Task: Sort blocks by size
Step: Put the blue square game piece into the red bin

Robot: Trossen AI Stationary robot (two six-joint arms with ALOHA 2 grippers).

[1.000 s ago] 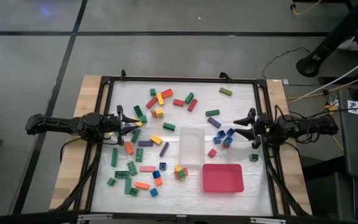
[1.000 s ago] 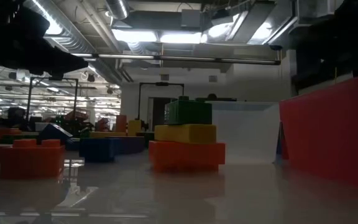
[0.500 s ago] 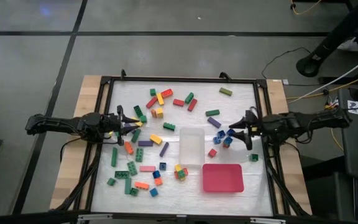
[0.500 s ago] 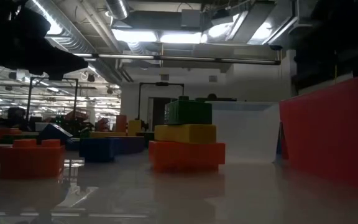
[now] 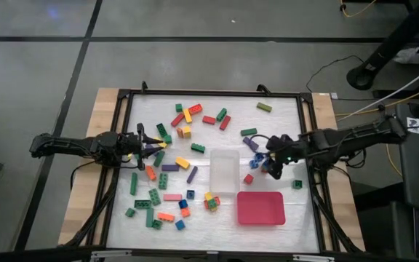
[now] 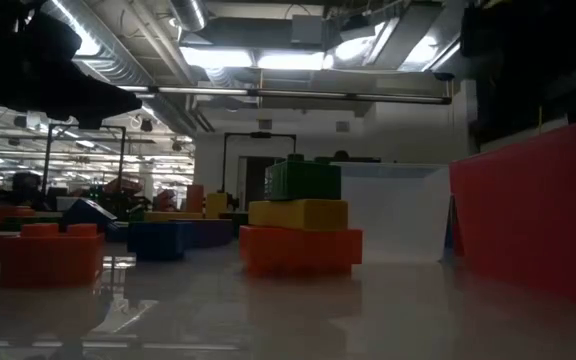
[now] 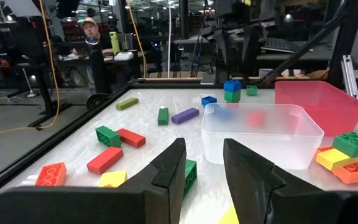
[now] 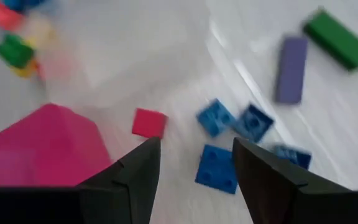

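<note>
the red tray (image 5: 260, 208) sits at the near edge of the worktop (image 5: 282, 124), right of centre, and a stack of green, yellow and orange blocks (image 6: 301, 231) stands just to its left. more blocks (image 5: 156, 209) lie scattered over the near left part: green, orange, pink and blue ones.

farther in, the clear tub (image 5: 224, 172) stands at mid worktop, its long side running near to far. the right claw (image 5: 273, 164) hovers high just right of the tub, over a small cluster of blue squares (image 8: 216, 168) with a red square (image 8: 149, 122) beside them. its fingers (image 8: 271, 180) stand moderately apart with nothing between them, and one blue square shows in the gap. a purple bar (image 8: 289, 69) and a green bar (image 8: 339, 39) lie just beyond that cluster.

the left claw (image 5: 151, 148) is over the left side of the worktop, at about the same depth, pointing toward the tub. its fingers (image 7: 168, 168) are set narrow with a slim gap, and i cannot tell whether they pinch anything; a green block (image 7: 189, 177) lies just ahead of the tips, and yellow shows low between them.

toward the far edge lie more bricks (image 5: 188, 115): red, yellow and green pieces in a loose group, and a lone olive bar (image 5: 264, 107) near the far right corner.
</note>
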